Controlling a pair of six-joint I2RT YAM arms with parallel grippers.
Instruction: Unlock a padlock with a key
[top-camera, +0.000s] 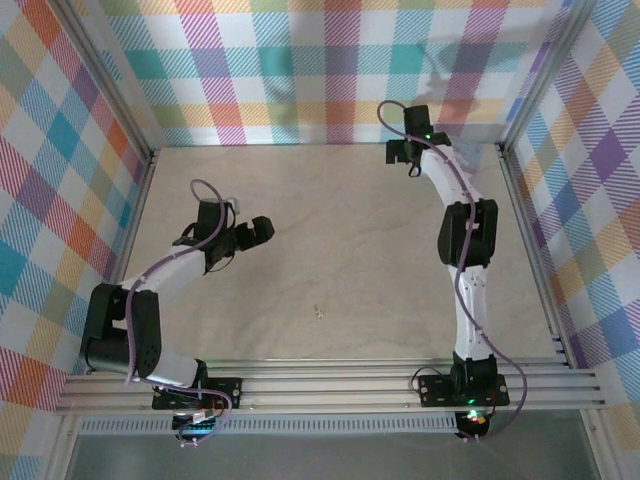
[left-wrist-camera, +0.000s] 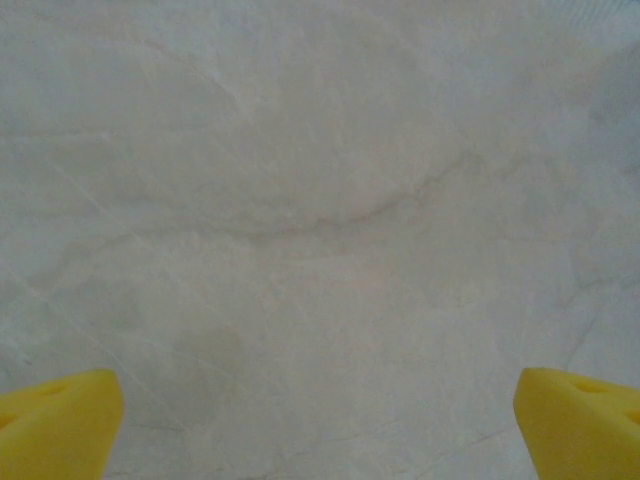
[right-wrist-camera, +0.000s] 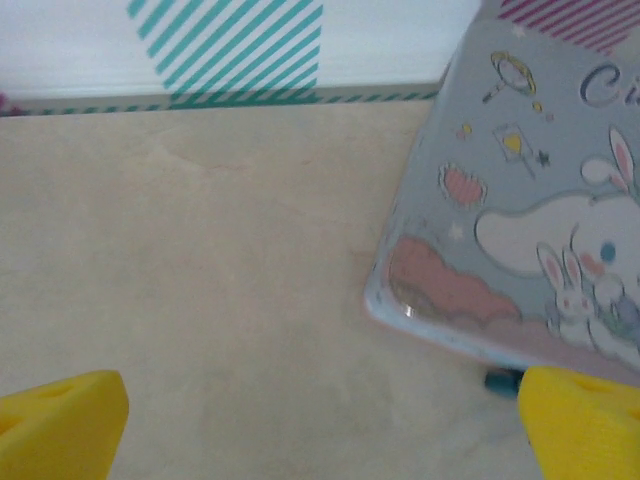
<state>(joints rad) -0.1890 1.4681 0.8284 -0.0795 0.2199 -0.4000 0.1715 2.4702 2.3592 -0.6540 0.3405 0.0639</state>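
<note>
Right gripper (right-wrist-camera: 320, 430) hangs spread wide, the padlock (right-wrist-camera: 497, 380) peeks just inside one finger (right-wrist-camera: 585, 425) by the tin box (right-wrist-camera: 520, 200) — centre it before closing.

Lettering on the tin box (right-wrist-camera: 520, 200)
Cursive letters "Ci" are showing near its upper right corner, the rest of the word running out of frame

Marble-patterned table (top-camera: 350, 230) bears key (top-camera: 318, 313), tin box (right-wrist-camera: 520, 200), padlock (right-wrist-camera: 498, 380).
</note>
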